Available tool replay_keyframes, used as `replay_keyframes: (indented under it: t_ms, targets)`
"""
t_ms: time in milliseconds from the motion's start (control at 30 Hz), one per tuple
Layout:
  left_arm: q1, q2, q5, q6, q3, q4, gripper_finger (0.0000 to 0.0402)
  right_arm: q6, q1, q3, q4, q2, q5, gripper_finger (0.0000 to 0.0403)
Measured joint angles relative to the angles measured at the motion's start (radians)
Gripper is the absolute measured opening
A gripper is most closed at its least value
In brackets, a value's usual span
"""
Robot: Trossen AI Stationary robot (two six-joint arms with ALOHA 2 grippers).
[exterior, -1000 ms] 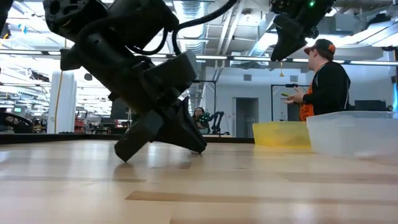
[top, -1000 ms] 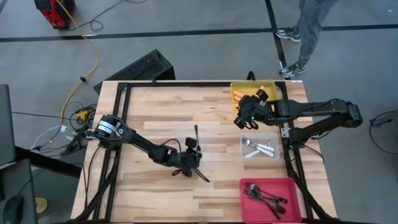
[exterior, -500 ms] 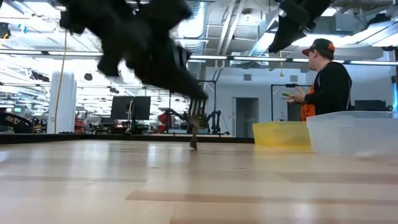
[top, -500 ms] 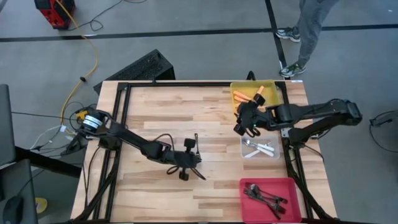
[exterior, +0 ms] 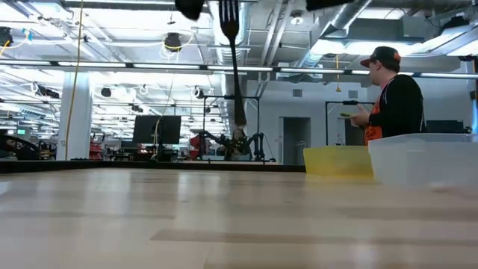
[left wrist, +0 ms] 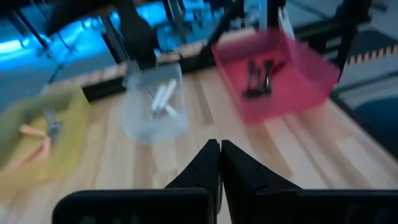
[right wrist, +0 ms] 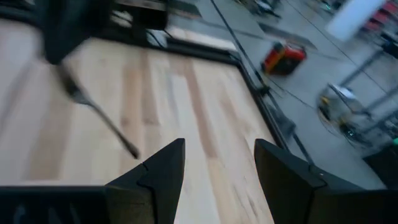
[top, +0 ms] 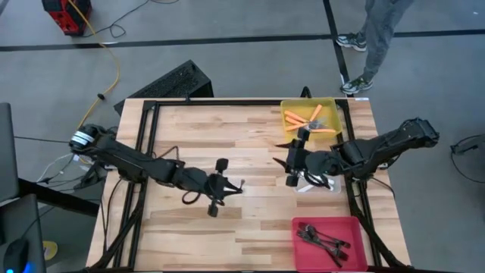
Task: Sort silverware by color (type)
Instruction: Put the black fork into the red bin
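Note:
My left gripper [top: 227, 186] is shut over the middle of the table and holds a dark fork [exterior: 236, 82], which hangs well above the wood. The right wrist view shows the same fork [right wrist: 102, 121] below the blurred left gripper [right wrist: 62, 37]. My right gripper [top: 288, 168] hovers open just left of the clear bin [top: 322, 186], with nothing between its fingers [right wrist: 155, 180]. Orange-handled forks lie in the yellow bin [top: 292, 106], pale ones in the clear bin, dark ones in the red bin [top: 303, 224]. My left gripper holds the dark fork by its tine end [right wrist: 73, 90]. The place of contact is blurred and lies above the low view's top edge. The fork hangs below the fingers, handle end [exterior: 240, 127] down, a little off upright, lifted clear of the table.
The three bins stand in a column along the table's right side. A black frame [top: 151, 106] runs along the table's left and far edges. A person [exterior: 390, 97] stands beyond the far right corner. Bare wood lies left and near of my left gripper.
My left gripper has risen from the tabletop, tipped up and drawn back a little toward the left edge. The dark fork has come off the wood and now hangs in the air. My right gripper has swung from over the yellow bin toward the near edge, beside the clear bin, still open.

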Motion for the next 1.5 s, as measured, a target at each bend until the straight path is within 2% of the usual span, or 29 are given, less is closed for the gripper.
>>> replay_keyframes:
  t_ms: [100,200,367,500,667,933,1133,1333,1433,1500]
  targets:
    - [0.000,-0.057,-0.003,0.001,0.000,-0.001,0.0002,-0.022,0.030,0.000,0.057,0.000,-0.014,0.0219]
    - [0.000,-0.092,-0.004,0.013,0.001,0.007,0.0001,-0.035,0.050,-0.009,0.139,0.000,-0.079,0.0219]
    - [0.000,-0.118,-0.005,0.031,0.002,0.037,0.0000,-0.145,0.048,-0.181,0.495,0.002,-0.130,0.0219]
    - [0.001,-0.118,-0.005,0.051,0.002,0.061,0.0000,-0.148,0.030,-0.299,0.758,0.000,-0.139,0.0219]
    - [0.023,-0.118,-0.006,0.058,0.002,0.075,0.0000,-0.116,0.009,-0.349,0.889,0.031,-0.273,0.0219]
    - [0.054,-0.118,0.022,0.058,0.002,0.112,0.0000,-0.174,-0.003,-0.309,1.013,0.232,-0.284,0.0219]
    - [0.060,-0.118,0.021,0.058,0.002,0.112,0.0000,-0.231,-0.018,-0.231,1.052,0.321,-0.297,0.0219]
    - [0.063,-0.118,0.020,0.062,0.002,0.112,0.0000,-0.239,-0.034,-0.155,1.050,0.392,-0.363,0.0219]
    - [0.063,-0.118,0.020,0.062,0.002,0.106,0.0000,-0.249,-0.034,-0.131,1.049,0.408,-0.346,0.0202]
    - [0.063,-0.118,0.019,0.062,0.002,0.099,0.0000,-0.270,-0.032,-0.128,1.037,0.404,-0.344,0.0168]
